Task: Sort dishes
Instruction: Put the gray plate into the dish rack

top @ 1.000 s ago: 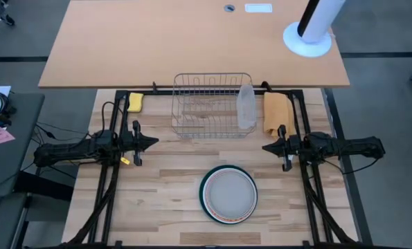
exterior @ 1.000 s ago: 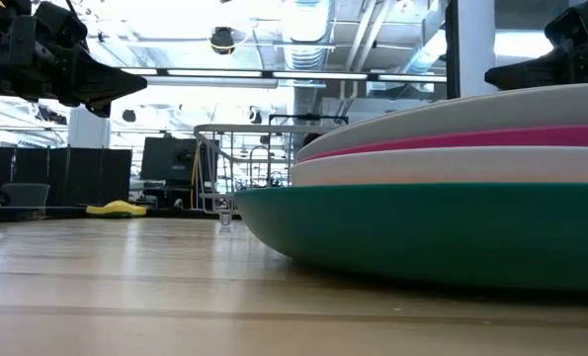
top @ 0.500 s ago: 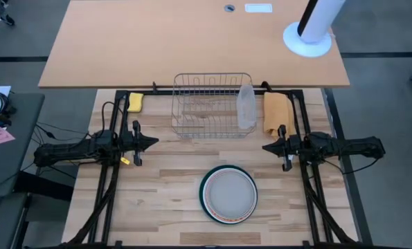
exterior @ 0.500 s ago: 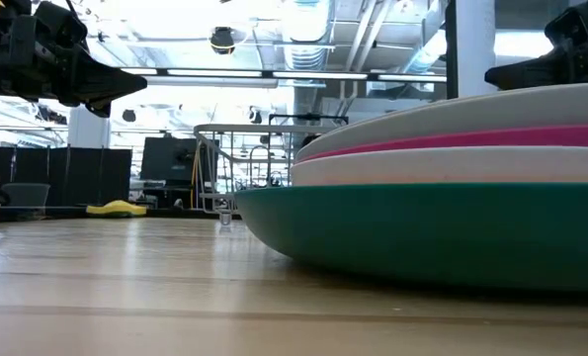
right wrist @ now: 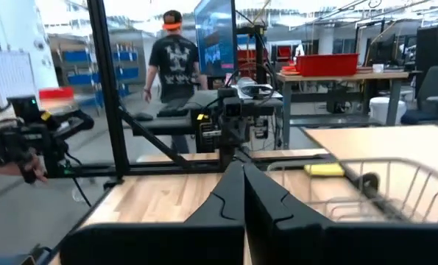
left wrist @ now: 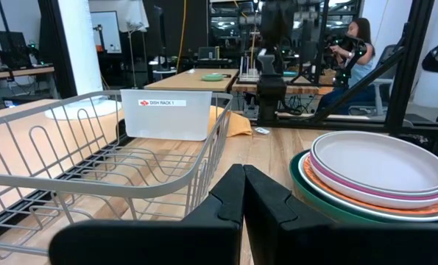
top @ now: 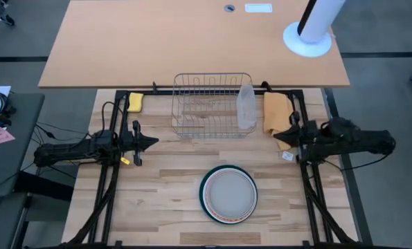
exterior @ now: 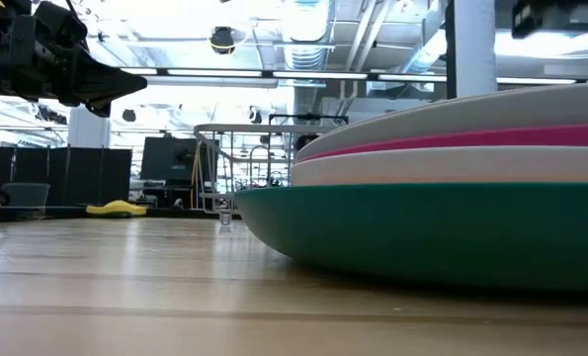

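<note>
The dishes sit in one stack (top: 228, 194) on the wooden table, near its front middle. A pale grey plate (left wrist: 380, 158) lies on top, with magenta (exterior: 452, 141), white and orange ones beneath, and a dark green plate (exterior: 422, 232) at the bottom rests on the wood. My left gripper (top: 155, 142) hovers shut above the table, left of the stack and clear of it; the left wrist view shows its fingertips (left wrist: 242, 171) together. My right gripper (top: 278, 138) is shut too (right wrist: 237, 168), raised at the right beside an orange cloth.
A wire dish rack (top: 212, 105) stands at the table's far middle, with a clear plastic tub (top: 246, 106) at its right end. A yellow sponge (top: 136, 102) lies to the rack's left and an orange cloth (top: 275, 113) to its right. Bare wood surrounds the stack.
My right gripper has risen and drawn back toward the table's right and far edges, next to the orange cloth; its fingers stay shut. The plates have not moved.
</note>
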